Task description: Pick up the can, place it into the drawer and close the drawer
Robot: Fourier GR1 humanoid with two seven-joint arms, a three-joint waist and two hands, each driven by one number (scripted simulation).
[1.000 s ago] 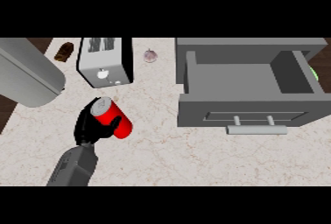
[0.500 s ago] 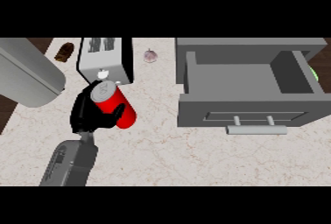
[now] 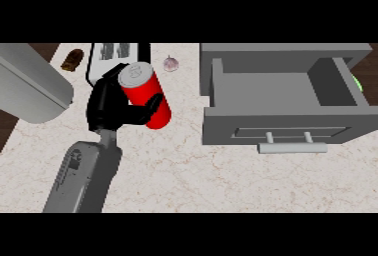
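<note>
Red can (image 3: 146, 96), no readable label | held by left hand (image 3: 111, 106) | drawer (image 3: 284, 100) open

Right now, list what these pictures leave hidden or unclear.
- Right hand: not in the head view at all.
- Can: its left side is covered by the left hand.
- Toaster: lower part hidden behind can and hand.
- Drawer: a green thing at its right wall is mostly hidden.
- Small brown thing: too small to identify.

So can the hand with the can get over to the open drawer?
Probably yes. The left hand holds the can to the left of the open drawer, and only bare counter lies between them, so nothing seems to block the way.
</note>
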